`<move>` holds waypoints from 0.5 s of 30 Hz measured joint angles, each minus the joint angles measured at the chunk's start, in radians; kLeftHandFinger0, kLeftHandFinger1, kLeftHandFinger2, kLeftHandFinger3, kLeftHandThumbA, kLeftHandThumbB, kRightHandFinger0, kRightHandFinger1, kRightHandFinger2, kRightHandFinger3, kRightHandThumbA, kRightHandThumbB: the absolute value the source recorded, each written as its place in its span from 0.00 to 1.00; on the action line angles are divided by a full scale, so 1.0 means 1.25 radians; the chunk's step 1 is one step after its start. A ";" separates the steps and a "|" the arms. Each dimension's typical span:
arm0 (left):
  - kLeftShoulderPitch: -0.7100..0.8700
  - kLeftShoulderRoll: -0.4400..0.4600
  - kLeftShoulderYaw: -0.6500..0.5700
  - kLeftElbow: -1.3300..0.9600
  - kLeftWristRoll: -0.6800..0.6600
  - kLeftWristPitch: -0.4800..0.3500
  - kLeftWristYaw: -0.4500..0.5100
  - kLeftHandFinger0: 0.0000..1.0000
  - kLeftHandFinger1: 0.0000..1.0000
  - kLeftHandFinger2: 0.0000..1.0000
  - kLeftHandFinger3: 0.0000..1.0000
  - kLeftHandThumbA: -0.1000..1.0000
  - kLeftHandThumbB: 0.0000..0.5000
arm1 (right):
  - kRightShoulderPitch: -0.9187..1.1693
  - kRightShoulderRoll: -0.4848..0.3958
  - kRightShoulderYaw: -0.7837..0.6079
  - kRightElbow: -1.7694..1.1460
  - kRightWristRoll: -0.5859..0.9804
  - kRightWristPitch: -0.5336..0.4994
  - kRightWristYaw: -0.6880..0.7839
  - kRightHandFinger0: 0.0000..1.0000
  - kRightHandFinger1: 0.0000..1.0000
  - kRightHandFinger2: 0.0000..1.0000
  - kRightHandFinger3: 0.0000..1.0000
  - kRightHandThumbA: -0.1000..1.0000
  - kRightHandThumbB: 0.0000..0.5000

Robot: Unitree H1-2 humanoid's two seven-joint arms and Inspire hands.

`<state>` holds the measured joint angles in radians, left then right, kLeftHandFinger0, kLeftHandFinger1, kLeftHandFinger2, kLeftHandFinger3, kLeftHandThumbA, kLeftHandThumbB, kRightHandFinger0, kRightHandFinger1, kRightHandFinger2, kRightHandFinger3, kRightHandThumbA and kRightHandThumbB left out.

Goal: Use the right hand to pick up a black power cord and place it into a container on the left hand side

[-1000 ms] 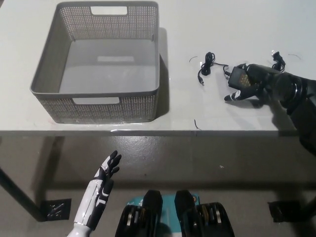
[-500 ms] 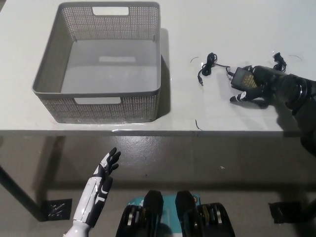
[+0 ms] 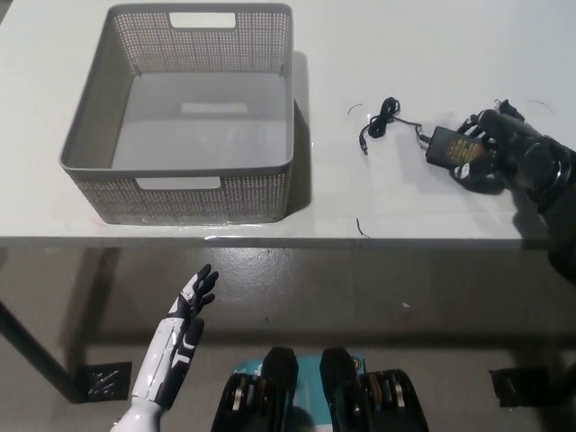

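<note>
The black power cord lies on the white table at the right: its adapter brick [image 3: 447, 144] rests flat, with a thin lead running left to a small coil [image 3: 385, 112]. My black right hand [image 3: 493, 151] sits over the brick's right end, touching it; whether it grips the brick is hidden. Another bit of the cord [image 3: 506, 107] shows just behind the hand. The grey perforated basket [image 3: 207, 193] stands empty at the table's left. My white left hand [image 3: 187, 310] rests open at the lower left, below the table's front edge.
The table's front edge [image 3: 360, 241] runs across the middle of the picture, with floor below it. Bare tabletop [image 3: 333, 180] separates the basket from the cord. A few small dark marks dot the table near the cord.
My right hand has drawn back to the right, uncovering most of the adapter brick. The brick stays about where it was. The left hand has barely shifted.
</note>
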<state>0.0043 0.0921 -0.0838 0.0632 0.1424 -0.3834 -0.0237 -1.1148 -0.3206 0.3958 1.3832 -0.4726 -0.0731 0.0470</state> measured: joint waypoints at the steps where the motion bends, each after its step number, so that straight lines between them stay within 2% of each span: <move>1: -0.001 0.000 0.000 0.000 0.000 0.000 0.000 1.00 1.00 1.00 1.00 1.00 0.42 | 0.004 0.000 -0.006 0.000 0.002 -0.003 -0.013 0.22 0.64 0.95 0.92 0.00 0.19; 3: -0.002 0.000 0.000 0.000 0.000 0.000 0.000 1.00 1.00 1.00 1.00 1.00 0.42 | 0.007 0.000 -0.014 0.002 0.006 -0.009 -0.032 0.25 0.69 0.98 0.93 0.00 0.20; 4: -0.003 0.000 0.000 0.000 0.000 0.000 0.000 1.00 1.00 1.00 1.00 1.00 0.42 | 0.009 0.001 -0.019 0.004 0.009 -0.014 -0.046 0.18 0.61 0.90 0.87 0.00 0.20; 5: -0.004 0.000 0.000 0.000 0.000 0.000 0.000 1.00 1.00 1.00 1.00 1.00 0.41 | 0.009 0.001 -0.021 0.006 0.011 -0.017 -0.051 0.17 0.60 0.89 0.87 0.00 0.22; 10: -0.009 0.001 0.000 0.000 0.000 0.000 0.000 1.00 1.00 1.00 1.00 1.00 0.38 | 0.018 0.007 -0.032 0.009 0.019 -0.029 -0.081 0.15 0.60 0.90 0.92 0.00 0.21; 12: -0.010 0.002 0.000 0.000 0.000 0.000 0.000 1.00 1.00 1.00 1.00 1.00 0.39 | 0.020 0.009 -0.035 0.009 0.020 -0.034 -0.089 0.20 0.62 0.92 0.95 0.00 0.20; 15: -0.011 0.002 0.000 0.000 0.000 0.000 0.000 1.00 1.00 1.00 1.00 1.00 0.38 | 0.021 0.011 -0.042 0.010 0.023 -0.039 -0.096 0.13 0.51 0.78 0.80 0.00 0.22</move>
<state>-0.0088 0.0946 -0.0833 0.0632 0.1424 -0.3834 -0.0238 -1.0891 -0.3071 0.3438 1.3955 -0.4435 -0.1218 -0.0733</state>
